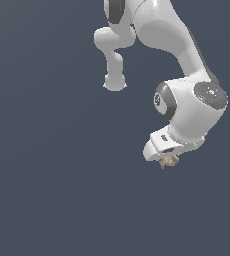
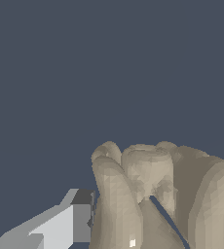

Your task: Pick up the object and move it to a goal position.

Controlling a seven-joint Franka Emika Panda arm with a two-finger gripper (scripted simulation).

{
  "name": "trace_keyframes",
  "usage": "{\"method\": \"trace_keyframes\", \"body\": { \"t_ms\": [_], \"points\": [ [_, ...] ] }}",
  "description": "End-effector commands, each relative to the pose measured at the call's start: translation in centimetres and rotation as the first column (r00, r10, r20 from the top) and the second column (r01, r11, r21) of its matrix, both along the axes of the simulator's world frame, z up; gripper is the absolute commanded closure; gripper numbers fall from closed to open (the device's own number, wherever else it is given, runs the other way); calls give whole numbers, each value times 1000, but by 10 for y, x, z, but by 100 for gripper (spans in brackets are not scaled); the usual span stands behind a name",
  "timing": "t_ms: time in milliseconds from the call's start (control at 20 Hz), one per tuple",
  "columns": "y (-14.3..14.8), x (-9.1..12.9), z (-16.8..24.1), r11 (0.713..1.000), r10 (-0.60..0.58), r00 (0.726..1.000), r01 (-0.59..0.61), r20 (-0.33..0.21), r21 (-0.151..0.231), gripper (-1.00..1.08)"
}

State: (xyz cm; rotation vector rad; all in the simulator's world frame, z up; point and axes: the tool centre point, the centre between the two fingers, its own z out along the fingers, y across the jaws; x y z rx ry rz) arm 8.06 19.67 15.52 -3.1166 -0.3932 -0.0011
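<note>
The object is a tiny tan-beige knobbly lump, just under the white gripper at the exterior view's right. The hand hides the fingers there. In the wrist view the object fills the space between the two grey fingers, one on each side and pressed against it. The gripper is shut on the object. The second finger shows only as a sliver at the picture's edge.
The white arm reaches down from the top of the exterior view, with its elbow link behind it. All around is a plain dark blue-grey surface. No goal marker shows.
</note>
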Motion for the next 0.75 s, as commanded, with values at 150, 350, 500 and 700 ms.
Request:
{"method": "trace_keyframes", "body": {
  "t_ms": [150,350,500,700],
  "points": [
    [31,6,13,1000,-2,1000,2,-1,-1,108],
    [43,9,18,1000,-2,1000,2,-1,-1,108],
    [48,10,20,1000,-2,1000,2,-1,0,108],
    [51,11,21,1000,-2,1000,2,-1,0,108]
  ]
}}
